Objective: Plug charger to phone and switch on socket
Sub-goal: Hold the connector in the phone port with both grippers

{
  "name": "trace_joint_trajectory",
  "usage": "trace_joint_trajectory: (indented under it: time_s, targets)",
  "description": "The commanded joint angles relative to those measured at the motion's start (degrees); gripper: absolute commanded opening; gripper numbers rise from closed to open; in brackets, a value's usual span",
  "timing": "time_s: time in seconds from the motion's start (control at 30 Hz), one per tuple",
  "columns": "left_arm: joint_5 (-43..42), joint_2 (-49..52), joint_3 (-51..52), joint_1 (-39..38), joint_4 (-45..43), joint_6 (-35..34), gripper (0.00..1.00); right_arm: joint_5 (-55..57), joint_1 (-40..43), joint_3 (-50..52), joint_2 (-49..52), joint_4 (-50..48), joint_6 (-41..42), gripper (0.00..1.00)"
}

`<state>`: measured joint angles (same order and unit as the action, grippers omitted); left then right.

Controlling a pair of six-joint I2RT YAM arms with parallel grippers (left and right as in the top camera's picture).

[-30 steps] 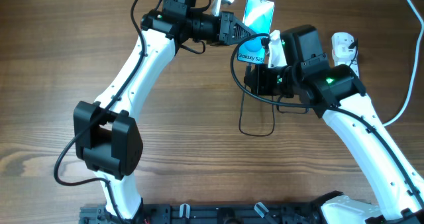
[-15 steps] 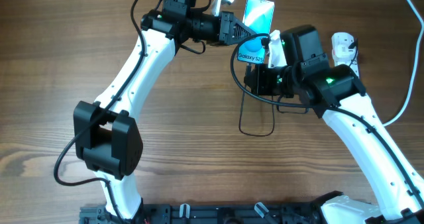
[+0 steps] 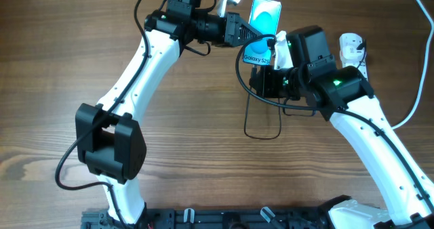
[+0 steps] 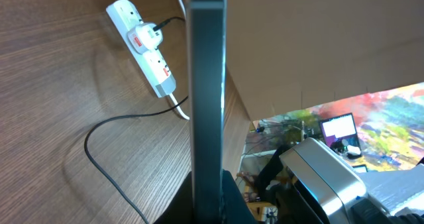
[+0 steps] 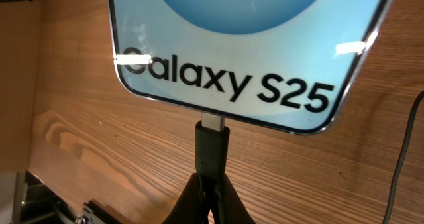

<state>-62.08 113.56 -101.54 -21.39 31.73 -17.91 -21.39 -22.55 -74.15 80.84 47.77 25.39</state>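
Note:
The phone (image 3: 263,27), cyan screen with a white "Galaxy S25" band, is held off the table at the back centre. My left gripper (image 3: 252,34) is shut on its edge; the left wrist view shows the phone edge-on (image 4: 207,85) between the jaws (image 4: 215,191). My right gripper (image 5: 212,191) is shut on the charger's black connector (image 5: 212,148), whose metal tip meets the port in the phone's bottom edge (image 5: 232,52). The thin black cable (image 3: 261,124) loops on the table below. The white socket strip (image 3: 351,49) lies at the right, also in the left wrist view (image 4: 142,45), a white plug in it.
A thick white cord (image 3: 420,66) runs from the socket off the right edge. The black cable also trails over the wood in the left wrist view (image 4: 112,164). The arm bases and a black rail (image 3: 224,219) stand at the front edge.

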Motion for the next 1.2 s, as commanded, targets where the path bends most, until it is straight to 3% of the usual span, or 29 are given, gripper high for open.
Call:
trace_joint_trajectory:
  time_s: [0.0,1.17]
  targets:
    - [-1.42,-1.38,-0.48,-1.38,0.44,2.75,0.04,0.83,-0.11,-0.96,0.33,-0.85,0.28,0.05]
    - [-1.49,-1.38,-0.48,-0.46,0.26,2.03,0.04,4.26,-0.11,-0.96,0.33,0.31,1.31,0.04]
